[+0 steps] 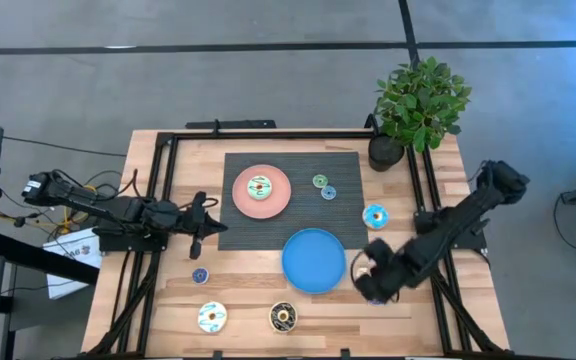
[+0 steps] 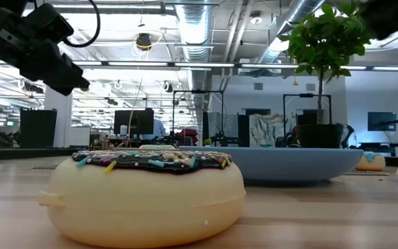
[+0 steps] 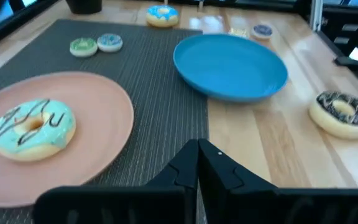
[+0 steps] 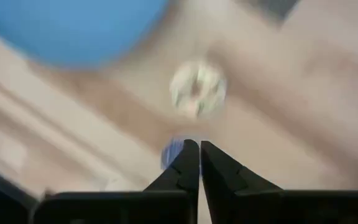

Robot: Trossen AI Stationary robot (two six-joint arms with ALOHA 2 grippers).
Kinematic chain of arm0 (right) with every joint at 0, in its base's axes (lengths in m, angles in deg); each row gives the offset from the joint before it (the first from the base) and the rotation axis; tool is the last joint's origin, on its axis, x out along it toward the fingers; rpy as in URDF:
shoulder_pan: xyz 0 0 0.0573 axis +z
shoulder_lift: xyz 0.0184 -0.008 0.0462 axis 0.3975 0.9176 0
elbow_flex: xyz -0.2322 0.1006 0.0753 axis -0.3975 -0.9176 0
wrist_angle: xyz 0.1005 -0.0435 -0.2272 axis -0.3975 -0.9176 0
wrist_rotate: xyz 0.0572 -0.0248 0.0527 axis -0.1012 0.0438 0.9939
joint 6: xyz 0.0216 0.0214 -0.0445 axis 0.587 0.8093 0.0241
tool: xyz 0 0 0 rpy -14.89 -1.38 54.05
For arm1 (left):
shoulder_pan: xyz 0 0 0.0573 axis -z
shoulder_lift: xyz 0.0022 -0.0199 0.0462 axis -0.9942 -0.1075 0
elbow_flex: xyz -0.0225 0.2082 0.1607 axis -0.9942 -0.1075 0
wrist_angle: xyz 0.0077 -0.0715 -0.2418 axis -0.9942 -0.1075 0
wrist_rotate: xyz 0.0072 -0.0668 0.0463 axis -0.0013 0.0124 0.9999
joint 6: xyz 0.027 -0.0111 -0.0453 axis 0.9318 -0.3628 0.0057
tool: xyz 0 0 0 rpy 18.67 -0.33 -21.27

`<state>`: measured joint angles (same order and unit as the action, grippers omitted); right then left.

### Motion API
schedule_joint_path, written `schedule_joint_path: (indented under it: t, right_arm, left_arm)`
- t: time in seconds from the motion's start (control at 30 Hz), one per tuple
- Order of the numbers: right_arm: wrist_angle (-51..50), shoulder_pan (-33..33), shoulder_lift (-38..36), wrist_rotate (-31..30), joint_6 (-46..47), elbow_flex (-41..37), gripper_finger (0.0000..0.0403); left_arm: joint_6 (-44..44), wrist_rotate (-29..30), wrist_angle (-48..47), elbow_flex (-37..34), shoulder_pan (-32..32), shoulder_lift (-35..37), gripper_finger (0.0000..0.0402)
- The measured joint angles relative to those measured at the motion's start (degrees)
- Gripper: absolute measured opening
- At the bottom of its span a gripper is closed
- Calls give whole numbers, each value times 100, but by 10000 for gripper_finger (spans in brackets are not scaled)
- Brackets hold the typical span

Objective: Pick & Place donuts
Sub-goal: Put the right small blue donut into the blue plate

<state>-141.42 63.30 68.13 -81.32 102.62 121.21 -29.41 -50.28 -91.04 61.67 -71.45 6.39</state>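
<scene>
high view: right claw [image 1: 366, 272] pinched shut, empty, low beside the glossy blue plate [image 1: 314, 260]; judged approach step, next it must open over a donut. left claw [image 1: 199, 226] shut, parked at the ribbed mat's [image 1: 343, 175] edge. left wrist view: green-iced donut [image 3: 34, 129] on matte pink plate [image 3: 104, 130]; brown-iced ring [image 3: 342, 113] on wood counter [image 3: 272, 143].

Wooden tabletop [image 1: 248, 300] carries a dark ribbed mat [image 1: 343, 215] across its centre toward the far edge. 1 pink plate [image 1: 280, 200] sits on the mat; 1 blue plate [image 1: 313, 262] overlaps the mat's near edge. Potted plant [image 1: 420, 100] occupies the far right corner.
</scene>
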Motion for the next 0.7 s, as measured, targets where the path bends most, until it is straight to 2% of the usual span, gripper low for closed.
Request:
schedule_joint_path:
  t: [0.1, 0.2, 0.33, 0.5, 0.7]
  right_arm:
    - [75, 305, 307, 257, 474, 200, 33]
    - [137, 534, 556, 260, 1068, 294, 66]
    - [296, 682, 854, 285, 1393, 298, 121]
    - [370, 647, 1263, 770, 1397, 298, 212]
    - [440, 479, 1663, 801, 830, 298, 313]
  left_arm:
    - [0, 3, -218, 0, -1, -2, 0]
    - [-8, 8, -399, 0, -2, -2, 0]
    - [-200, 7, -487, 0, -2, -2, 0]
    - [-301, 8, -570, 0, -2, -2, 0]
    - [-297, 11, -603, 0, -2, -2, 0]
